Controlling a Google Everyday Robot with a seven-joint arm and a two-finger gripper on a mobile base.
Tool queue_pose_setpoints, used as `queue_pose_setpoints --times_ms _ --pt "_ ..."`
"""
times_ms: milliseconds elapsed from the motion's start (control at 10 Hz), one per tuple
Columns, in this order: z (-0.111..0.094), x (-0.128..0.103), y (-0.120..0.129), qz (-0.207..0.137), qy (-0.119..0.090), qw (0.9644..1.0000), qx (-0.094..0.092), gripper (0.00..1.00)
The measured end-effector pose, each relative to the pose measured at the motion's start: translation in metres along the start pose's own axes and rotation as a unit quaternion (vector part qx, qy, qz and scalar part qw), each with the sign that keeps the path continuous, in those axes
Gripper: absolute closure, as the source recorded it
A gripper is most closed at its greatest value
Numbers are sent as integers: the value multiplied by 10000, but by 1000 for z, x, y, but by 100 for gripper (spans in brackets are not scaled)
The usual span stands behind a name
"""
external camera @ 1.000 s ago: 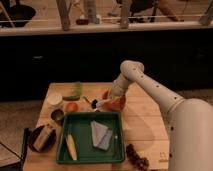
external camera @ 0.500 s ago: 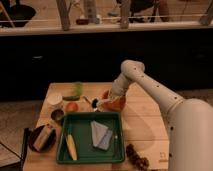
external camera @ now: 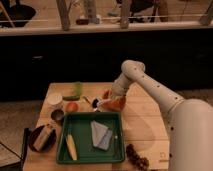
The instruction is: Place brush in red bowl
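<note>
1. Your gripper (external camera: 107, 99) hangs low over the wooden table (external camera: 145, 124). It sits at the end of the white arm (external camera: 150, 87), which reaches in from the right and bends down at the elbow.
2. The gripper is shut, but you cannot tell from this view whether it is pinching anything.
3. The red bowl (external camera: 119, 104) sits under and just right of the gripper, and the wrist hides part of its far rim.
4. The brush (external camera: 97, 103) shows just left of the gripper at the bowl's left edge, its pale handle toward the bowl and its dark head pointing away. You cannot tell whether it is held, or whether it touches the bowl.
5. A thin metallic utensil (external camera: 88, 100) lies just past the brush, further left of the gripper.
6. Further left again you see 1 small orange-red round object (external camera: 71, 106), a white cup (external camera: 54, 98) and a green item (external camera: 76, 91) behind them.
7. In front of the gripper, toward the camera, a green tray (external camera: 93, 159) holds a yellow item (external camera: 71, 146) on its left side and a grey-blue cloth (external camera: 100, 134) in the middle.
8. Well to the gripper's front left, a dark round dish (external camera: 33, 142) carries a tan item, with a small dark bowl (external camera: 57, 115) between the dish and the orange-red object.
9. To the gripper's front right, near the table's front edge, lies a cluster of dark round fruit (external camera: 137, 156).
</note>
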Motion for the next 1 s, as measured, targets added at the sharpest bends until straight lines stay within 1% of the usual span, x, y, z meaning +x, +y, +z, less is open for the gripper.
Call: queue_pose_setpoints --times_ms 600,700,1000 --pt "-10 13 -3 155 172 9997 117 98" --pt "-10 15 -6 206 192 9995 129 94" --pt "-10 23 -9 375 215 9990 136 65"
